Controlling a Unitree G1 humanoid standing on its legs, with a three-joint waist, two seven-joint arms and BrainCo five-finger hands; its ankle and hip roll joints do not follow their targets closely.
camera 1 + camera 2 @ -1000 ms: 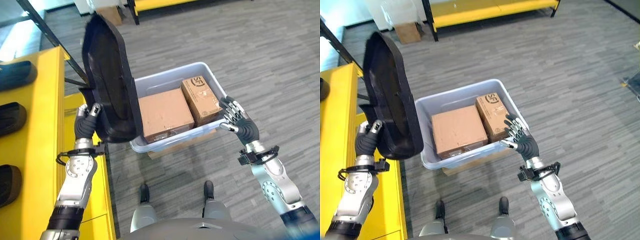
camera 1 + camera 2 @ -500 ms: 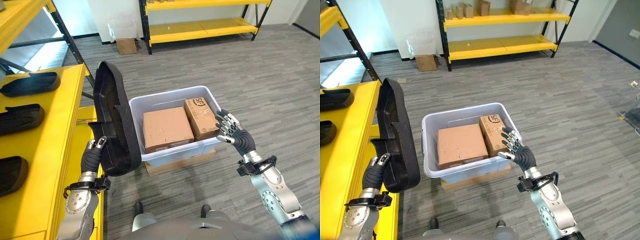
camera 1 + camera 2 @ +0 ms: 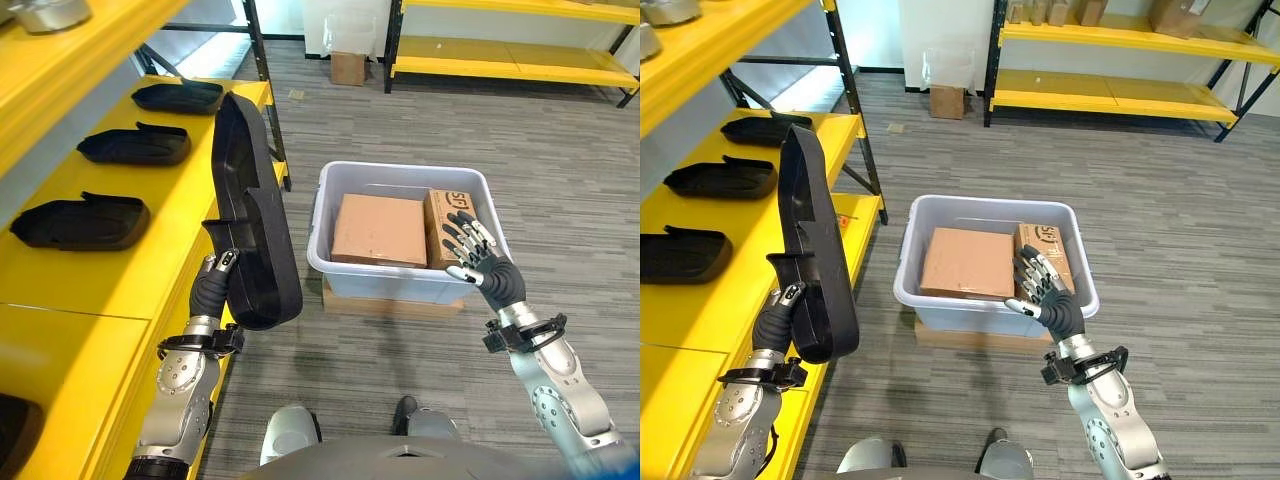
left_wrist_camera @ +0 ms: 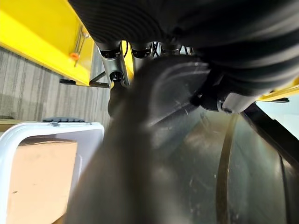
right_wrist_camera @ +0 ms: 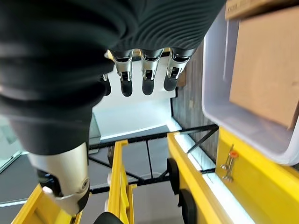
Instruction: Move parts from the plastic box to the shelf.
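Shelf: a yellow shelf [image 3: 110, 270] ran along the robot's left side, with a second yellow level above it at the upper left corner of the head views.
Parts on the shelf: three black moulded trays [image 3: 78, 220] lay flat in a row on the yellow surface, one behind another, apart from each other.
Left hand: the left hand [image 3: 212, 290] was raised beside the shelf's front edge, its fingers curled round the lower end of a long black part [image 3: 252, 225].
Held part: the long black part stood nearly upright on its edge, a curved moulded shell with a raised rim, its top reaching up level with the far trays. It hung between the shelf and the plastic box, touching neither as far as could be seen.
Left wrist view: the dark inner face of the part lay close against the hand, with the shelf's yellow edge and a corner of the box beyond it.
Plastic box: a pale grey plastic box [image 3: 322, 255] sat on the grey plank floor [image 3: 560, 180] in front of the robot, resting on a flat piece of cardboard [image 3: 390, 303].
Box contents: two brown cardboard cartons, a larger one [image 3: 380, 229] on the left and a narrower one [image 3: 447, 222] just beside it on the right.
Right hand: the right hand [image 3: 490, 275] hovered at the box's near right corner, fingers straight and spread, holding nothing.
Background: more yellow racking [image 3: 1110, 95] stood against the far wall, with small cartons on it.
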